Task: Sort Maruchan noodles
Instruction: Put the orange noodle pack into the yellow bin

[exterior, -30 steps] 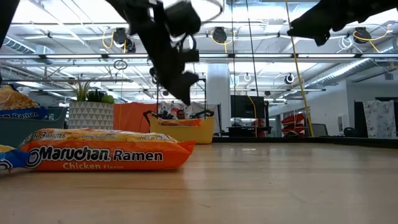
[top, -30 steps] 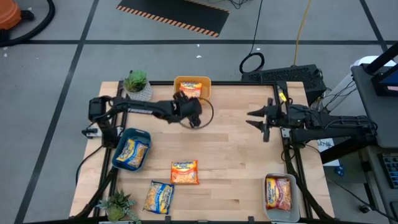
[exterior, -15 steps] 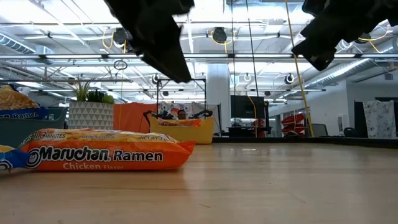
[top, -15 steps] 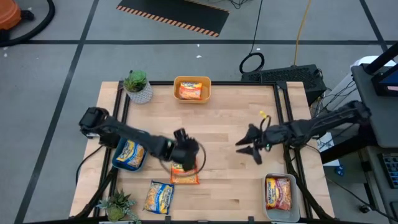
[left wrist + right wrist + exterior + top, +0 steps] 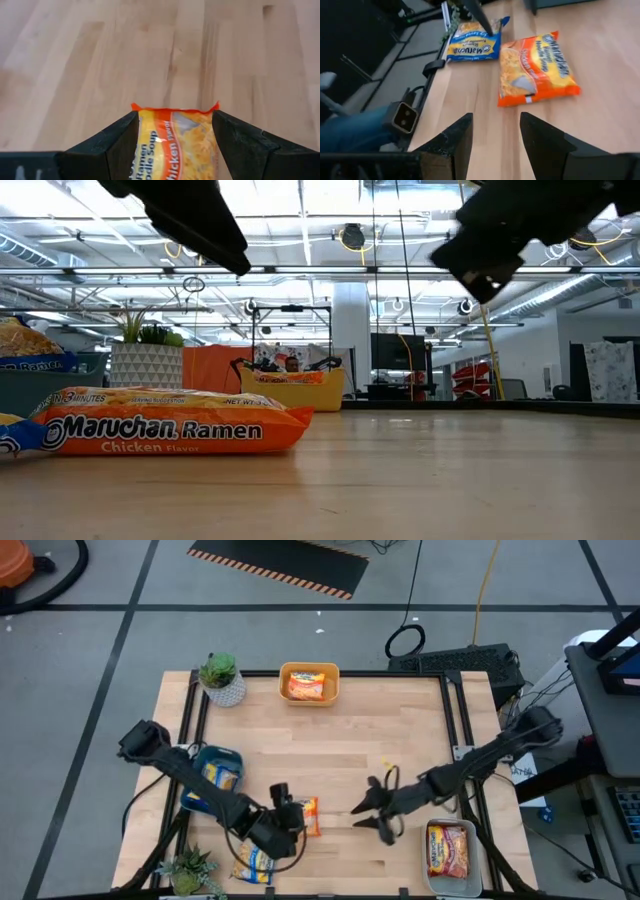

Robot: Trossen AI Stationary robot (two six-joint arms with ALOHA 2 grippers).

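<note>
My open left gripper [image 5: 172, 145] hangs directly over the orange packet [image 5: 306, 816], fingers straddling its short width; my empty, open right gripper [image 5: 372, 812] is moving in from the right.

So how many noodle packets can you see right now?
5: one in the yellow bin, one in the blue bin, one in the grey bin, and two loose on the table: orange, blue. Stacked packets may be hidden.

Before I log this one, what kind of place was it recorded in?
Probably a robotics lab or open workshop: the wooden table stands on taped grey flooring, cables trail across the floor, and the low view shows an exposed ceiling with hanging lights and equipment beyond.
</note>
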